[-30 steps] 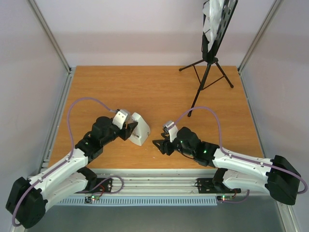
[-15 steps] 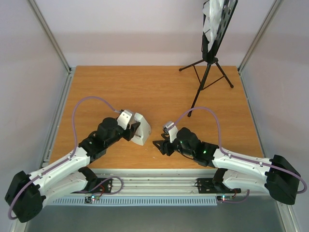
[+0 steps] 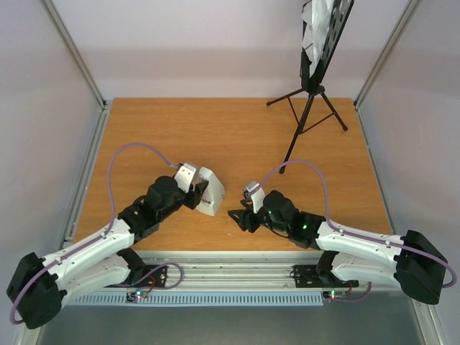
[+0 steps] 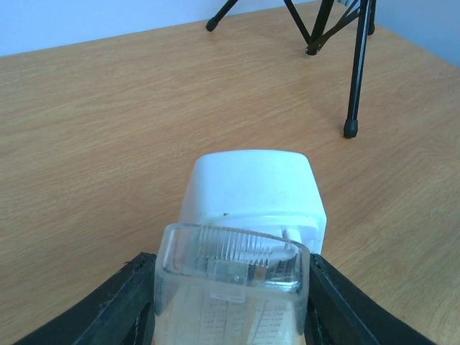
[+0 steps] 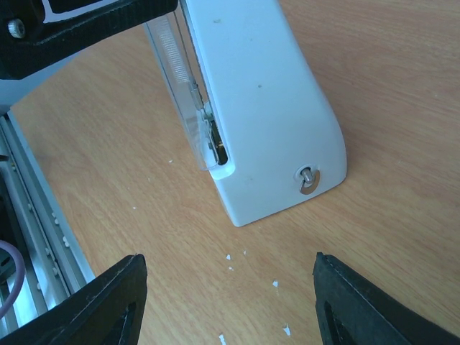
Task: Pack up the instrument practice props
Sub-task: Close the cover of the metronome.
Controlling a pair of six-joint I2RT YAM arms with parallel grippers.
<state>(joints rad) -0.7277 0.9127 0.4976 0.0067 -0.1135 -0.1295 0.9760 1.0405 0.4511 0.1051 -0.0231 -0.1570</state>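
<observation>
The white pyramid-shaped metronome [image 3: 210, 192] is near the table's front middle, upright. My left gripper [image 3: 197, 188] is shut on its clear cover [image 4: 230, 287], with the white body [image 4: 251, 190] sticking out ahead of the black fingers [image 4: 129, 305]. My right gripper [image 3: 236, 215] is open and empty just right of the metronome [image 5: 266, 115], a short gap away, with its fingers [image 5: 108, 302] spread wide. The black tripod music stand [image 3: 310, 93] stands at the back right. White sheet-music pages [image 3: 316, 29] rest on its desk.
The stand's tripod legs [image 4: 356, 79] spread over the back right of the wooden table [image 3: 215, 129]. Small white crumbs [image 5: 251, 266] lie on the wood between my right fingers. An aluminium rail [image 3: 237, 267] runs along the near edge, and frame posts stand at the corners.
My left arm has pushed slightly forward and right, shifting the held metronome a little towards the right gripper. The right arm has barely moved.
</observation>
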